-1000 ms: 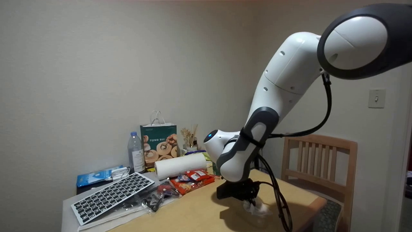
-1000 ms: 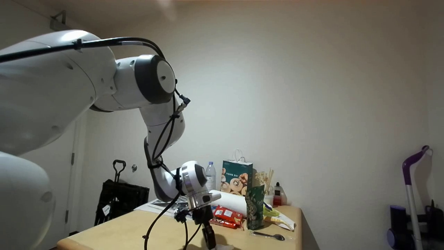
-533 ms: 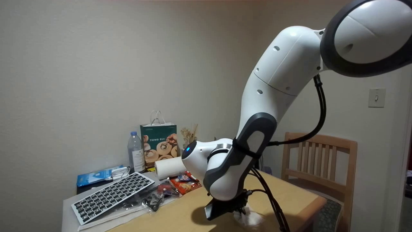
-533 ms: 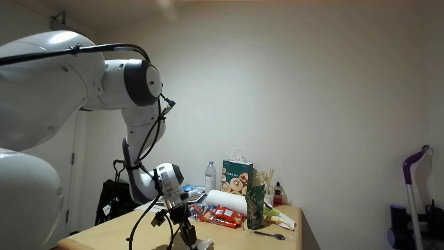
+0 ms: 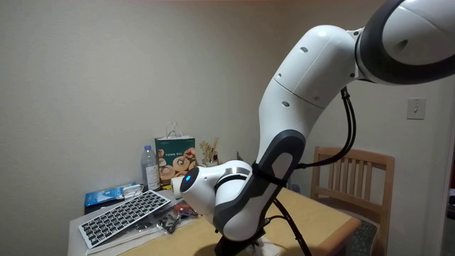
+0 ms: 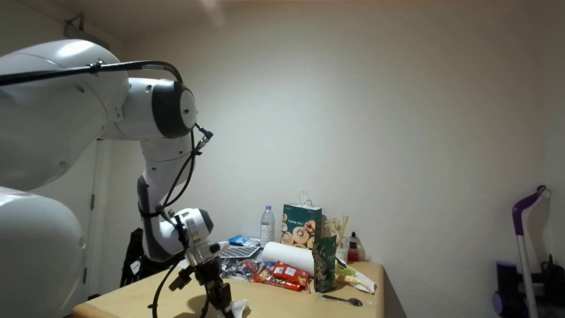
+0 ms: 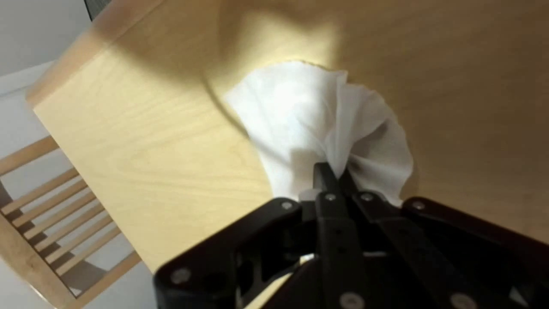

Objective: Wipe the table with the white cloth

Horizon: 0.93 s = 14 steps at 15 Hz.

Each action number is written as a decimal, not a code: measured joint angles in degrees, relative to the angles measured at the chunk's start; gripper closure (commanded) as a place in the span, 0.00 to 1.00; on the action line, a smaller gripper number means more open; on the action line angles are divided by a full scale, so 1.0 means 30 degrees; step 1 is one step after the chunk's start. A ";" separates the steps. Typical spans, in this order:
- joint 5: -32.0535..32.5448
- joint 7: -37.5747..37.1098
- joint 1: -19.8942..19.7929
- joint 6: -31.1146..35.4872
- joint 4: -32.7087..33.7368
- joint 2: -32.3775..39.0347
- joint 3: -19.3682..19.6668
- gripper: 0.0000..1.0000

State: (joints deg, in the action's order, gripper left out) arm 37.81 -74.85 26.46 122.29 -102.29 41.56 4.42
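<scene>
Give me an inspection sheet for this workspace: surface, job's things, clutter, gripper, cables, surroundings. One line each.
Surface: table, light tan wood, with shadows across part of it.
Job's things: white cloth, creased, bunched at one point, its free part fanned out over the table.
Clutter: keyboard lying askew; paper towel roll on its side; red packets; green pouch, upright; black spoon in clear wrap; bottle; paper bag.
Gripper: shut on a gathered fold of the white cloth.
Cables: black, running along the arm, some hanging in loops; contact with the table cannot be told.
Surroundings: slatted wooden chair by the table; light switch on the wall.
</scene>
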 measured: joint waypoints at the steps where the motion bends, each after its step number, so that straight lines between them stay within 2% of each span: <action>1: 0.0494 0.0000 0.0536 -0.0423 0.0025 0.0050 -0.0329 1.00; 3: 0.1173 -0.0173 0.1399 -0.1155 0.0146 0.0175 -0.0795 0.98; 9: 0.1212 -0.0210 0.0944 -0.1149 0.0339 0.0239 -0.1062 1.00; 11: 0.1750 0.0051 0.1136 -0.1204 0.0711 0.0439 -0.1577 1.00; 14: 0.3163 0.0469 0.2110 -0.1570 0.1478 0.0937 -0.2421 0.98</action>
State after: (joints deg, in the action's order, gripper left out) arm 47.30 -73.45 32.79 117.58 -97.86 44.38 -2.85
